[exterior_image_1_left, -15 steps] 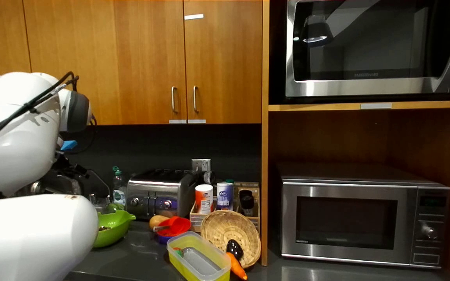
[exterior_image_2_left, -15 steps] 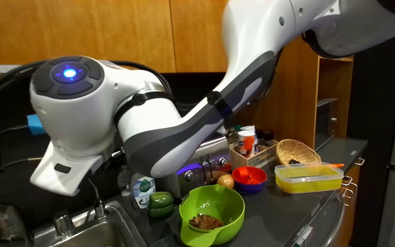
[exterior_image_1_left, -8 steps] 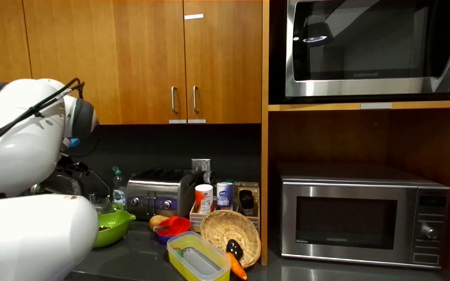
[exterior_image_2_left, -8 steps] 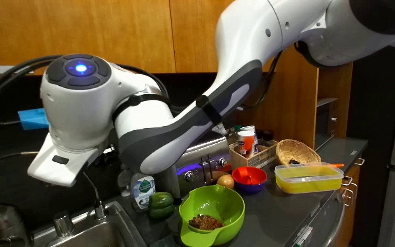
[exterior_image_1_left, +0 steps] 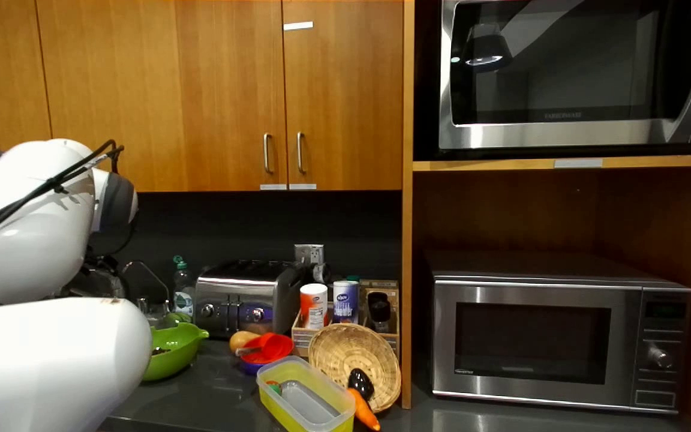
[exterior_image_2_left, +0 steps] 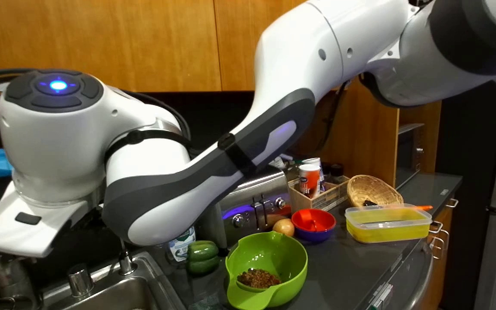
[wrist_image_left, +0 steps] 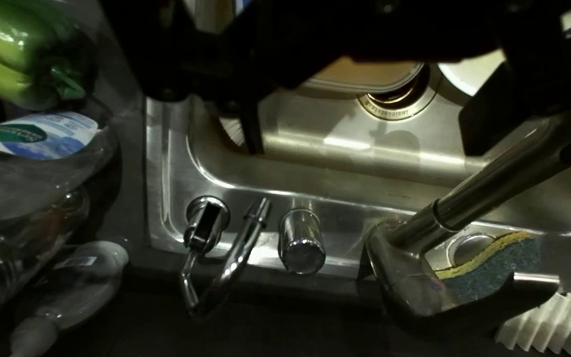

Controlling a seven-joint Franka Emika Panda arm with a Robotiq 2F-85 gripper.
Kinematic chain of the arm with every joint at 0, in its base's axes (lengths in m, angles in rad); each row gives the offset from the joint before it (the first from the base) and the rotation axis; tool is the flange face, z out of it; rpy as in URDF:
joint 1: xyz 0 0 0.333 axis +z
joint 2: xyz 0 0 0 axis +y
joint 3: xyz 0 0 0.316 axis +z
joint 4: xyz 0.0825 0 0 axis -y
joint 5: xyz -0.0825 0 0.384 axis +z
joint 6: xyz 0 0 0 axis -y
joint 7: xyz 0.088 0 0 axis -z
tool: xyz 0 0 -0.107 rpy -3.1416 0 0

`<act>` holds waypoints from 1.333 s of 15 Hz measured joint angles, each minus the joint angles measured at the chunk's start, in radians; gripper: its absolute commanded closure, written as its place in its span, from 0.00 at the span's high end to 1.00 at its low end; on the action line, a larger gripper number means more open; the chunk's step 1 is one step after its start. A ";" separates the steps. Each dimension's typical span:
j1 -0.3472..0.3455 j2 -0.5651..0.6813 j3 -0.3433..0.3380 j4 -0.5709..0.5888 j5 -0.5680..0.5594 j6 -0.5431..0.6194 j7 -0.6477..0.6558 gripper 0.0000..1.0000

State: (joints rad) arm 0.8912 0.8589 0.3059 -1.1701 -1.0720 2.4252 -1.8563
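In the wrist view my gripper comes in from the top, its dark fingers wide apart with nothing between them. Below it lies the steel sink with its drain. A tan container and a white round dish are in the basin, partly hidden by the gripper. The faucet runs close by the right finger; whether they touch, I cannot tell. In the exterior views the arm hides the fingers.
A sponge lies behind the faucet. Beside the sink are a green pepper, a soap bottle and a green bowl of small brown bits. Farther along stand a toaster, red bowl and yellow container.
The arm has come lower in both exterior views. Its hand shifted slightly right, then clearly left above the sink side. Items on the counter have not moved.
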 measured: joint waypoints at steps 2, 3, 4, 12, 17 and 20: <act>0.014 0.023 -0.026 0.043 0.001 -0.002 -0.004 1.00; 0.016 0.035 -0.033 0.066 -0.001 -0.008 -0.007 1.00; 0.016 0.047 -0.036 0.090 -0.002 -0.018 -0.012 1.00; 0.015 0.127 -0.050 0.239 -0.003 -0.115 -0.058 0.53; 0.028 0.140 -0.081 0.262 0.022 -0.126 -0.064 0.15; 0.038 0.140 -0.104 0.264 0.042 -0.126 -0.064 0.01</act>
State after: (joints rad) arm 0.9294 0.9994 0.2022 -0.9062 -1.0296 2.2990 -1.9203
